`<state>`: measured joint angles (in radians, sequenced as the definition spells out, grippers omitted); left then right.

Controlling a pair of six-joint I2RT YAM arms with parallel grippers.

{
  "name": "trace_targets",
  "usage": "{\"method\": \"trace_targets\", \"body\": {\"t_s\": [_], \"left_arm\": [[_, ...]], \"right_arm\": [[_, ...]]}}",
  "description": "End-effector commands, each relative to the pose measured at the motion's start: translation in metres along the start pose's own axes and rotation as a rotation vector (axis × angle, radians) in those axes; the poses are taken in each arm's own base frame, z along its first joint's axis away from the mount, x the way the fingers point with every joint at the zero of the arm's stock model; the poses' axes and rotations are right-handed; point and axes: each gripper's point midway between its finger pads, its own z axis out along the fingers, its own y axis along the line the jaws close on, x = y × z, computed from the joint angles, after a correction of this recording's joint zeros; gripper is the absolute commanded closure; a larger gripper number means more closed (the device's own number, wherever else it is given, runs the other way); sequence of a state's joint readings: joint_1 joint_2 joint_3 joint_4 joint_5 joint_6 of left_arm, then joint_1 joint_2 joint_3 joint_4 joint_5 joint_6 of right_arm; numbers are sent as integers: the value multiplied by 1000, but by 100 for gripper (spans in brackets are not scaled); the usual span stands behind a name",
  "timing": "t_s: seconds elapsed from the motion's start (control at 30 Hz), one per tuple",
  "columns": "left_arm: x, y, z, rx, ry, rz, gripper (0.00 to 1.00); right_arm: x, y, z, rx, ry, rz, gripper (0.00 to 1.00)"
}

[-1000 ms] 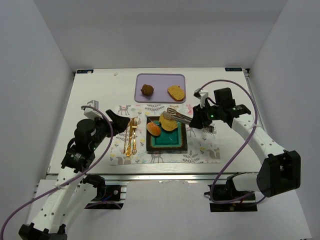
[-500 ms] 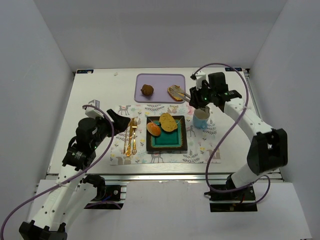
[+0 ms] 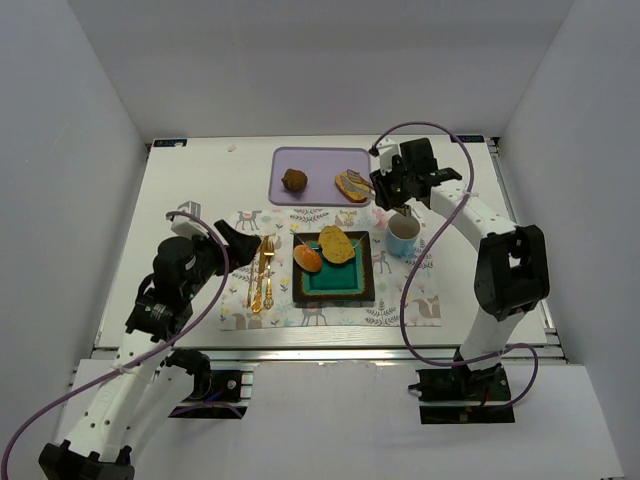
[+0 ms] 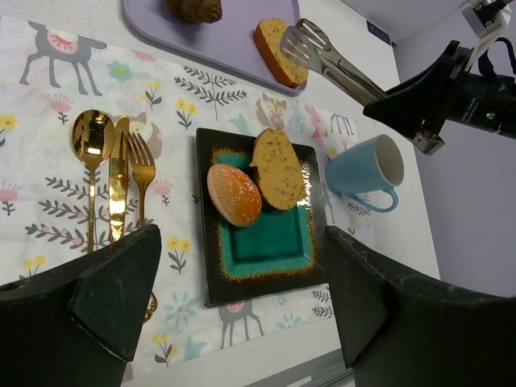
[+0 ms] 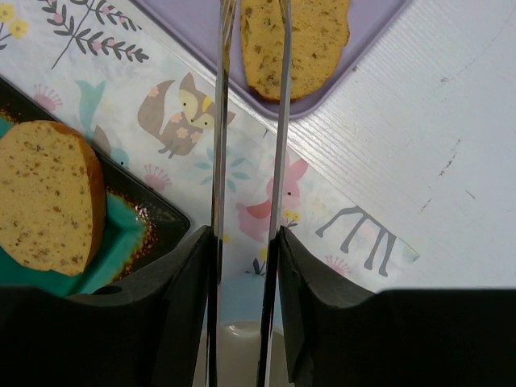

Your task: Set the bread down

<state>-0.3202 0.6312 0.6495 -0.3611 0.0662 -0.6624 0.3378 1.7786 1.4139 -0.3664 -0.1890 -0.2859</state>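
Observation:
A dark square plate (image 3: 337, 285) with a teal centre holds an orange-red roll (image 3: 308, 257) and a golden bread slice (image 3: 336, 243). They also show in the left wrist view, the roll (image 4: 234, 193) beside the slice (image 4: 278, 168). A second slice (image 3: 352, 185) lies on the purple tray (image 3: 320, 163). My right gripper (image 3: 383, 190) is shut on metal tongs (image 4: 322, 56). The tong arms (image 5: 218, 121) stand slightly apart and reach over that slice (image 5: 310, 40). My left gripper (image 3: 238, 243) is open and empty, left of the plate.
A brown lump (image 3: 293, 180) sits on the tray's left side. A blue cup (image 3: 403, 237) stands right of the plate, under my right wrist. Gold cutlery (image 3: 262, 272) lies left of the plate on the patterned placemat (image 3: 400, 300).
My right gripper has swung the tongs from over the plate back up to the slice on the purple tray. The left arm has not moved.

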Motion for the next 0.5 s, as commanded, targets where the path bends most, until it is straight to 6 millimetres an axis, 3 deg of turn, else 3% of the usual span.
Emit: {"method": "trace_targets", "body": {"t_s": [0.0,0.2,0.47], "left_arm": [[-1,2,1,-3,-11,6,10],[0,3,5,-7,-1,11,9],[1,4,5,-8,-1,11,9]], "right_arm": [[-23,-2,-3,6,-47,-32,58],[-16,5,8,-6,-12,-41,57],[-15,-2,18,58,34,-72,57]]}}
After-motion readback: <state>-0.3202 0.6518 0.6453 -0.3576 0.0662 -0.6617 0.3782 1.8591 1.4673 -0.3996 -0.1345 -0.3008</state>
